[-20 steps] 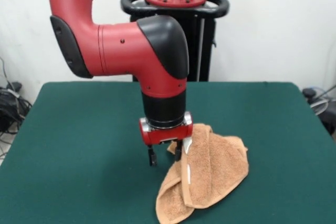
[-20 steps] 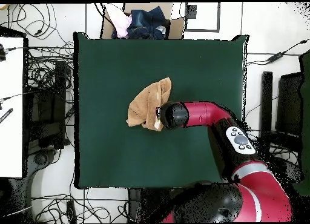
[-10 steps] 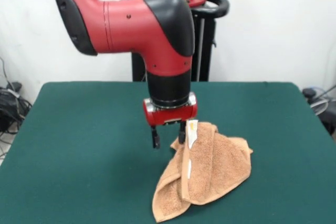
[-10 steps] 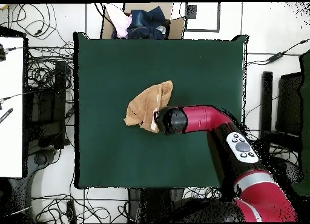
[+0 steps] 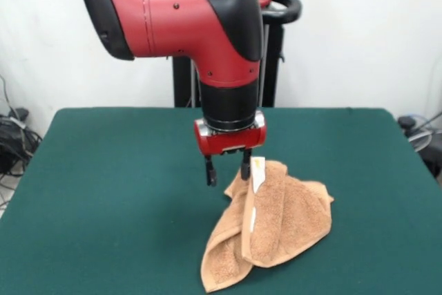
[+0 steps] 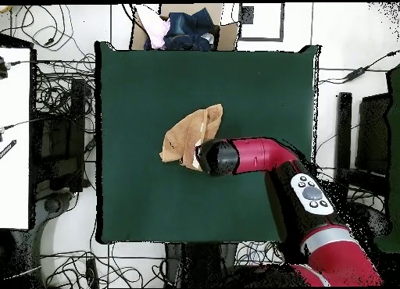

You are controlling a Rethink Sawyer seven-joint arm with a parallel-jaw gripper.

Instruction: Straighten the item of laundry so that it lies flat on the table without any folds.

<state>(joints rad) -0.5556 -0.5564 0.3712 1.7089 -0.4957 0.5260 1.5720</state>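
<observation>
The tan terry towel (image 5: 276, 222) lies crumpled and folded over itself on the dark green table (image 5: 103, 170), right of centre and near the front edge. One corner with a white label (image 5: 257, 173) stands up. My gripper (image 5: 228, 170) hangs just above the table at the towel's left upper edge. It is open, with green table showing between the fingers. Its right finger (image 5: 245, 166) is right beside the raised label corner. In the overhead view the towel (image 6: 190, 136) lies at mid-table, and the arm's wrist (image 6: 217, 157) covers the gripper and the towel's near edge.
The robot's black pedestal (image 5: 273, 60) stands behind the table's far edge. A cardboard box of clothes (image 6: 183, 24) sits beyond the table's far side in the overhead view. Cables (image 6: 66, 106) and a white desk (image 6: 14, 137) flank the left.
The gripper has risen and moved a little to the right in the front view. The towel's label corner stands higher and the towel has shifted slightly.
</observation>
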